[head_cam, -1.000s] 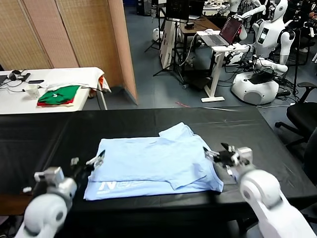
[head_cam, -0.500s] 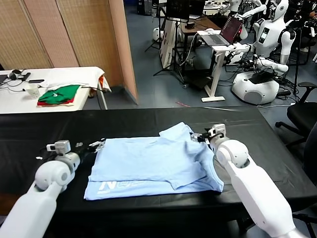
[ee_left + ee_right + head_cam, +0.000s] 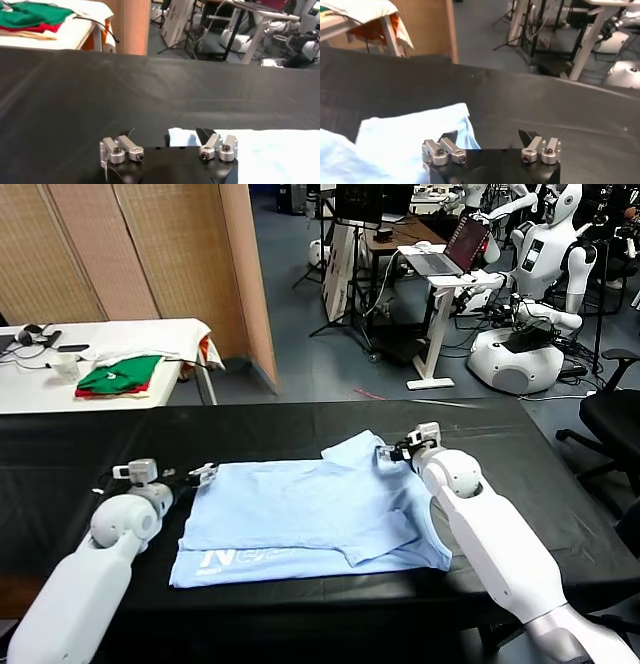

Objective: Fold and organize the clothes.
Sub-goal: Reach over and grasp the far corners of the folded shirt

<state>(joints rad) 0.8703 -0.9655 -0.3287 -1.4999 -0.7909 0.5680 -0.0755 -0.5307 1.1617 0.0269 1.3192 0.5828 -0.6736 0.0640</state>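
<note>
I have the pale sky-blue short-sleeved cotton T-shirt [image 3: 310, 514] lying partly folded on the black cloth-covered table [image 3: 80, 454], its small white print showing at the near left corner; it sits across the middle of the table, which puts each far corner within reach of one arm. My left gripper [image 3: 203, 475] is at the shirt's far left corner; in the left wrist view its fingers stand apart with the pale blue edge just beside one of them and nothing pinched. My right gripper [image 3: 392, 455] is at the far right, by the sleeve that sticks out; in the right wrist view its fingers are also spread, one over the cloth, nothing clamped. I judge both are placed to take the far edge together and fold it toward me. A white side table [image 3: 180, 334] carries the green-and-red folded garments [image 3: 118, 375], well apart.
</note>
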